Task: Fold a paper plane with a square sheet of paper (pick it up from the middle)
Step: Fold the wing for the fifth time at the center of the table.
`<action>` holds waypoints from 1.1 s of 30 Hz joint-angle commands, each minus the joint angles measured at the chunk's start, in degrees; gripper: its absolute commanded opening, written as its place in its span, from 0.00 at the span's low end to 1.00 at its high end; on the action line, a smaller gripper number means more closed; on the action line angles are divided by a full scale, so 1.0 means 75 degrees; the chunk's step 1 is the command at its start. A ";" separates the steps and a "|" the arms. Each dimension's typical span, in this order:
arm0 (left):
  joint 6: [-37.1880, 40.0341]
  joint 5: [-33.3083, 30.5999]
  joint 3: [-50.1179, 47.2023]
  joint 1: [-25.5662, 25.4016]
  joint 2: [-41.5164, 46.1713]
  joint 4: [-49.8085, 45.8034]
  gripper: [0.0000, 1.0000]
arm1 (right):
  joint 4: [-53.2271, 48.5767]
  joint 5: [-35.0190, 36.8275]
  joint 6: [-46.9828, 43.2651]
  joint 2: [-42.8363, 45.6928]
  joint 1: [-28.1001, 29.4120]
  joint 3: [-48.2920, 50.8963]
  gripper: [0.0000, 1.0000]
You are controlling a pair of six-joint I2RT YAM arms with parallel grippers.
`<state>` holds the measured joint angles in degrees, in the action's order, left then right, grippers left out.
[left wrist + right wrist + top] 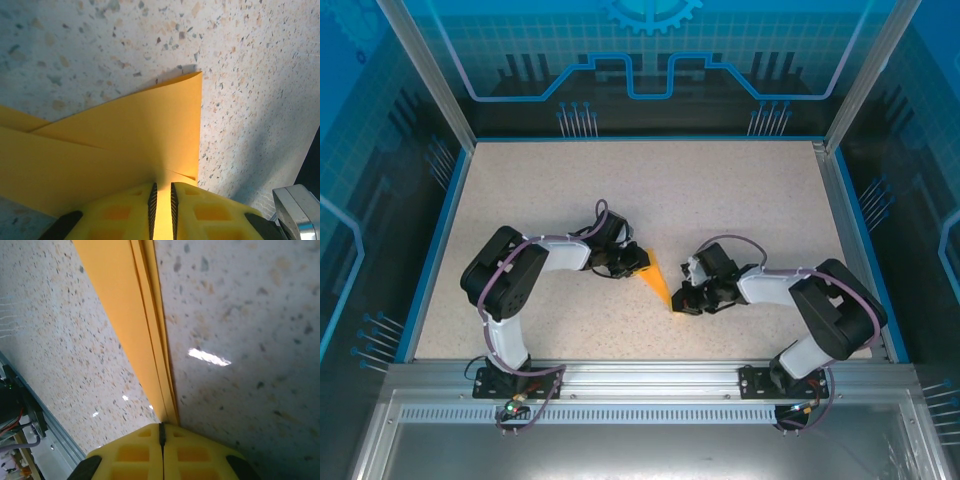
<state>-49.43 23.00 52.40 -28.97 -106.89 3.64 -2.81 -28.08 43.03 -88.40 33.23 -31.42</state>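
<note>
The speckled desk [650,190] is big and pale. Near its middle, between the two arms, is the orange paper plane [661,285], a thin pointed wedge. The left gripper [640,263] is slightly open over the plane's wide end. The right gripper [682,303] is closed tight on its pointy end.

Matt, smooth paper plane [125,135]; speckled, slightly glossy table [720,190]; brushed metal rail [650,375].
</note>
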 commanded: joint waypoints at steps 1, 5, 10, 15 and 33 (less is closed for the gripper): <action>0.0168 -0.0349 -0.0038 0.0122 -0.0338 -0.0740 0.20 | -0.1367 0.0219 -0.0291 0.0015 -0.0115 0.0407 0.06; 0.0171 -0.0340 -0.0055 0.0130 -0.0303 -0.0711 0.20 | -0.1607 0.0325 -0.0376 0.0271 -0.0232 0.0498 0.06; 0.0180 -0.0245 -0.0037 0.0114 -0.0291 -0.0671 0.20 | -0.1593 0.0130 -0.0307 0.1073 -0.0354 0.0405 0.08; 0.0206 -0.0171 0.0009 0.0120 -0.0267 -0.0688 0.20 | -0.0986 -0.0167 -0.0087 0.1250 -0.0318 -0.0129 0.10; 0.0202 -0.0126 0.0047 0.0112 -0.0279 -0.0693 0.21 | 0.0068 -0.0446 0.0146 -0.1412 -0.0136 -0.1219 0.09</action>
<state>-49.39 23.44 52.71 -28.93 -106.91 3.29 -3.42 -30.46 43.70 -98.48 31.99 -42.61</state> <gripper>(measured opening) 0.208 0.089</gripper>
